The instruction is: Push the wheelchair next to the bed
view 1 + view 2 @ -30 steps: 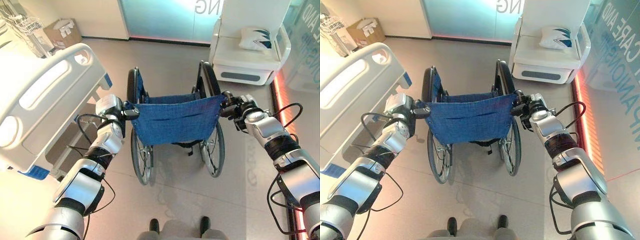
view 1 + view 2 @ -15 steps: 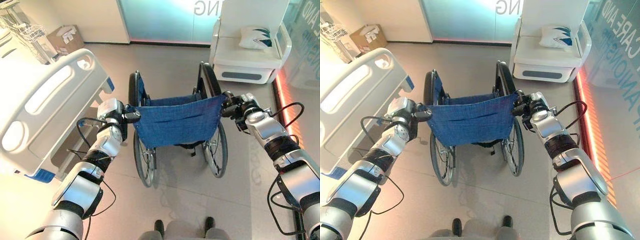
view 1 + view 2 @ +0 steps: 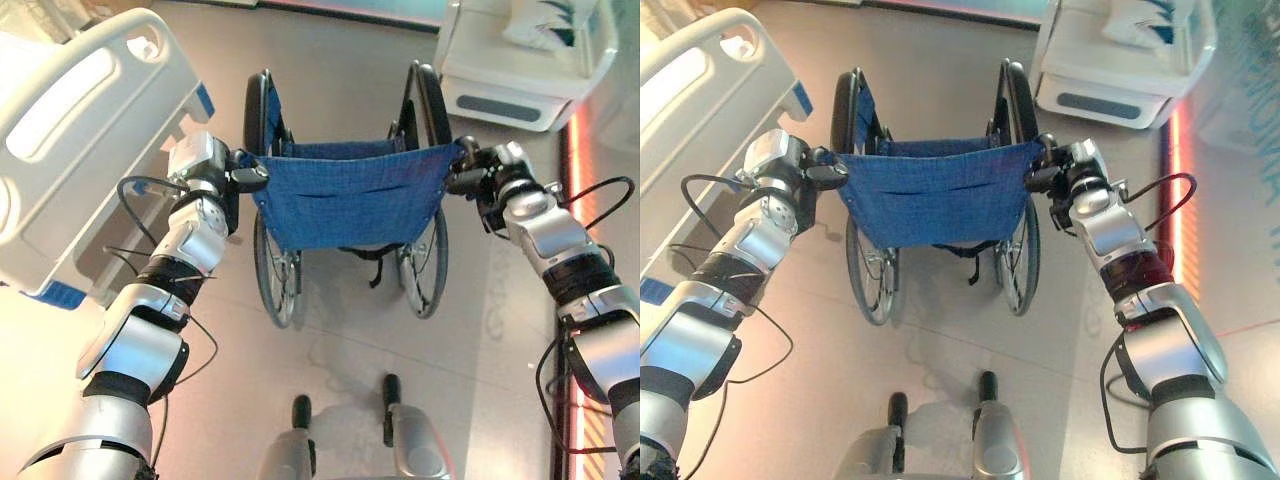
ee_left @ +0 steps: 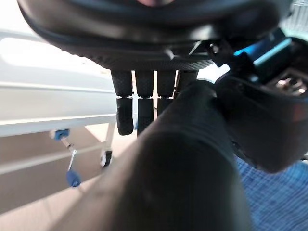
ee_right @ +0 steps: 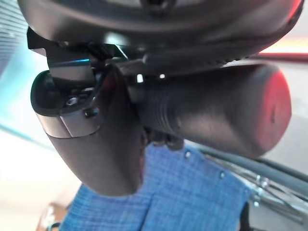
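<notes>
A wheelchair (image 3: 345,200) with a blue cloth backrest stands in front of me on the floor, its back toward me. The white bed (image 3: 70,130) lies to its left, its footboard corner close to the left wheel (image 3: 272,270). My left hand (image 3: 232,178) is curled round the left push handle (image 4: 192,159), with fingers (image 4: 139,106) wrapped over the black grip. On the other side, my right hand (image 3: 478,182) is shut on the right push handle (image 5: 216,115).
A white armchair (image 3: 530,90) with a pillow stands at the back right, just past the right wheel. A glowing red strip (image 3: 572,170) runs along the floor by the right wall. Open floor lies ahead between bed and armchair.
The camera has tipped downward as I step. Both hands keep hold of the handles, and the wheelchair seems to have rolled slightly forward alongside the bed.
</notes>
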Available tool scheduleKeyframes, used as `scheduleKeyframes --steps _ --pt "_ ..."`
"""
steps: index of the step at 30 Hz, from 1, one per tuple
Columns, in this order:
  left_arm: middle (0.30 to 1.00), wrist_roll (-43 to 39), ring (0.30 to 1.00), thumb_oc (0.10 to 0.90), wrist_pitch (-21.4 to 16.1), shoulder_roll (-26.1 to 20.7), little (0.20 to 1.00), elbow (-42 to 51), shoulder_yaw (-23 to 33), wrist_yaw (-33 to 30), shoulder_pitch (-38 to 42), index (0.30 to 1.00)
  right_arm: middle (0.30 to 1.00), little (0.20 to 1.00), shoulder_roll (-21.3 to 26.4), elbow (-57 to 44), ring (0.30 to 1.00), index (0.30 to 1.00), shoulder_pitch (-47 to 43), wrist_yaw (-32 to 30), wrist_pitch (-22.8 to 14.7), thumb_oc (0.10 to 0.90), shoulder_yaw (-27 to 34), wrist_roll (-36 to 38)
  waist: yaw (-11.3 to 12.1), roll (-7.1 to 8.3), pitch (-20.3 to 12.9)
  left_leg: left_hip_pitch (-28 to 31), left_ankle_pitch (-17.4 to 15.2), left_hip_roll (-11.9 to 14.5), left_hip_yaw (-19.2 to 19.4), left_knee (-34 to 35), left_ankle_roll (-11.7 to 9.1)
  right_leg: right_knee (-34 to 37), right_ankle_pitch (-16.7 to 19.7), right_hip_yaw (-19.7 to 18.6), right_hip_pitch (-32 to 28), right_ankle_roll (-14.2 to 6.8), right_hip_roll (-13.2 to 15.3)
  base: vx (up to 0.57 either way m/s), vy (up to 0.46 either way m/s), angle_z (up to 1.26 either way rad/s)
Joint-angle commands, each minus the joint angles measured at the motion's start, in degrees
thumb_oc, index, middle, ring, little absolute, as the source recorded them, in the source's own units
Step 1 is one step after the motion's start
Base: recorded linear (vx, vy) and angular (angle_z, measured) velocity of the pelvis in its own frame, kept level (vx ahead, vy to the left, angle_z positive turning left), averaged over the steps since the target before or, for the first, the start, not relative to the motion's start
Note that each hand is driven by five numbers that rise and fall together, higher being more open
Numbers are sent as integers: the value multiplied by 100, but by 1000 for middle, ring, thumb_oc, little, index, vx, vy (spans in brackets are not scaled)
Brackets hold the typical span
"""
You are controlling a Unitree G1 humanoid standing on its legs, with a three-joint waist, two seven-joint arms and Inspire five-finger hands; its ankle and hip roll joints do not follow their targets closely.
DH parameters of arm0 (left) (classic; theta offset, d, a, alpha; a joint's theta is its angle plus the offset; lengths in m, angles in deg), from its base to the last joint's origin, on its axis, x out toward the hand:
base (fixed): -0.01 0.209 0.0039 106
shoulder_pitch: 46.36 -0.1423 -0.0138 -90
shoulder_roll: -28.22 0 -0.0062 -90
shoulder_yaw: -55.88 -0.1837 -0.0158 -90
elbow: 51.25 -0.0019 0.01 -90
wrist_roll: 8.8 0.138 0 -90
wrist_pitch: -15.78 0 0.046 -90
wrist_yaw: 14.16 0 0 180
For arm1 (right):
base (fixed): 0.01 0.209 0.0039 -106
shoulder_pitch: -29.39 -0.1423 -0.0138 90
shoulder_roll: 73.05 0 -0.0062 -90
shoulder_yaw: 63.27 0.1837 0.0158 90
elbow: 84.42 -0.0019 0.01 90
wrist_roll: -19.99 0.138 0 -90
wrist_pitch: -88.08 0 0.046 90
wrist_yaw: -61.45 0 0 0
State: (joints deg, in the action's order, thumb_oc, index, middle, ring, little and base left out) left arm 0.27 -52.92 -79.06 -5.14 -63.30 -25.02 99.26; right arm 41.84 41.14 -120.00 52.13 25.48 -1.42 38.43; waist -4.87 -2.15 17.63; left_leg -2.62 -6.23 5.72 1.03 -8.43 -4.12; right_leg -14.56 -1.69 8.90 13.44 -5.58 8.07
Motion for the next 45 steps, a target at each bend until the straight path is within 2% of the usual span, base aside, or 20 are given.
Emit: scheduleKeyframes --steps 1,3,4,7,9,13,15,17,20,21,24,29,32,34,35,37,39,41,43,45 --pt "300 -1031 300 400 -706 348 300 119 -401 859 -1643 300 300 300 396 -74 300 300 168 90 -472 400 -9 -235 29 428 -213 906 -289 221 208 -281 249 210 452 43 303 -49 170 356 -365 38" --pt "300 -1282 300 400 -806 483 300 128 -308 682 -1693 300 300 300 425 -143 300 300 369 106 -444 400 12 -196 -63 435 -378 1009 395 761 510 -619 70 276 265 346 78 163 48 436 -426 39" --pt "300 -1335 300 400 -838 531 300 123 -288 590 -1719 300 300 300 436 -161 300 300 427 126 -458 400 24 -225 -94 437 -451 1045 653 894 560 -771 10 275 183 428 24 252 -12 331 -280 59" --pt "300 -1415 300 400 -907 650 300 114 -211 438 -1824 300 300 300 410 -239 300 300 614 112 -461 400 66 -254 -33 470 -523 756 1023 866 425 -1294 6 361 -23 425 -328 449 -215 400 -286 18" --pt "300 -1247 300 400 -964 667 300 88 -158 385 -1807 300 300 300 275 -181 300 300 618 61 -457 400 -17 -215 267 513 -329 -43 682 78 111 -1409 271 473 -160 101 -838 474 -455 523 -261 -3" --pt "300 -1172 300 400 -992 575 300 166 -145 457 -1750 300 300 300 85 -85 300 300 599 -22 -418 400 -77 -299 548 407 -94 -752 752 -534 276 -966 290 595 -333 -61 -1399 480 -751 417 -82 -29" --pt "300 -1254 300 400 -975 427 300 275 -165 443 -1722 300 300 300 -7 -114 300 300 652 -14 -393 400 -88 -347 803 174 -24 -1338 1416 -803 383 -163 97 705 -493 -317 -1835 535 -1163 661 10 -37" --pt "300 -1314 300 400 -870 267 300 434 -95 418 -1820 300 300 300 -64 -86 300 300 682 155 -478 400 -128 -413 1041 56 -65 -1490 1750 -891 270 552 42 745 -682 -612 -2169 557 -1352 642 95 -56" --pt "300 -1282 300 400 -811 201 300 587 8 432 -1966 300 300 300 -91 -91 300 300 748 312 -481 400 -95 -555 1131 30 -161 -1385 1631 -871 414 714 119 633 -912 -650 -2325 529 -1332 509 143 -102" --pt "300 -1288 300 400 -815 131 300 635 57 529 -2068 300 300 300 -88 -87 300 300 859 302 -470 400 -87 -523 1140 47 -299 -1341 1440 -790 666 463 251 499 -1072 -633 -2378 488 -1262 545 180 -61" --pt "300 -1296 300 400 -802 9 300 679 40 707 -2158 300 300 300 -85 -177 300 300 1276 361 -538 400 99 -544 1203 229 -486 -1374 889 -848 680 -136 548 269 -1187 -552 -2485 421 -1072 556 175 -37" --pt "300 -1205 300 400 -770 -74 300 719 37 714 -2116 300 300 300 -143 -104 300 300 1272 321 -749 400 156 -435 1356 428 -598 -1189 711 -1022 525 -157 747 -15 -805 -351 -2492 155 -772 311 123 -17" --pt "300 -1171 300 400 -719 -60 300 758 42 555 -2114 300 300 300 -208 48 300 300 1167 326 -959 400 170 -481 1491 485 -673 -1215 678 -1072 511 -122 862 -700 -357 -248 -2516 -50 -604 255 139 -20" --pt "300 -1095 300 400 -761 -34 300 784 30 486 -2160 300 300 300 -198 84 300 300 1216 316 -1026 400 195 -493 1490 504 -727 -1189 627 -1108 510 -120 924 -1143 -88 -362 -2427 -124 -653 324 132 -24" --pt "300 -1038 300 400 -764 -7 300 825 23 437 -2214 300 300 300 -181 66 300 300 1297 349 -1027 400 222 -517 1452 513 -773 -1073 569 -1141 465 -115 959 -1485 232 -348 -2168 -156 -590 342 116 -16" --pt "300 -990 300 400 -792 46 300 863 15 314 -2290 300 300 300 -182 32 300 300 1383 399 -1000 400 211 -580 1355 504 -770 -871 470 -1176 373 -126 973 -1621 305 -302 -1785 -135 -466 399 61 -3" --pt "300 -886 300 400 -833 91 300 889 44 206 -2343 300 300 300 -124 -35 300 300 1375 436 -874 400 150 -628 1187 400 -698 -590 390 -1141 168 -165 943 -1226 97 -265 -1202 -10 -468 484 -55 7" --pt "300 -732 300 400 -925 55 300 854 46 151 -2267 300 300 300 -94 -46 300 300 1340 460 -777 400 134 -623 975 331 -487 -271 191 -1129 -89 -211 949 -934 384 -219 -250 14 -244 372 -145 29" --pt "300 -669 300 400 -953 -57 300 806 5 283 -2111 300 300 300 -44 -24 300 300 1269 482 -655 400 113 -679 776 393 -319 -66 -49 -1198 -205 -283 973 -433 875 -252 236 -85 -48 421 -192 69" --pt "300 -672 300 400 -923 -71 300 722 -130 349 -1878 300 300 300 36 22 300 300 1139 526 -504 400 80 -698 585 468 -233 170 -289 -1323 -462 -348 970 446 1146 -287 464 -228 49 526 -206 114"
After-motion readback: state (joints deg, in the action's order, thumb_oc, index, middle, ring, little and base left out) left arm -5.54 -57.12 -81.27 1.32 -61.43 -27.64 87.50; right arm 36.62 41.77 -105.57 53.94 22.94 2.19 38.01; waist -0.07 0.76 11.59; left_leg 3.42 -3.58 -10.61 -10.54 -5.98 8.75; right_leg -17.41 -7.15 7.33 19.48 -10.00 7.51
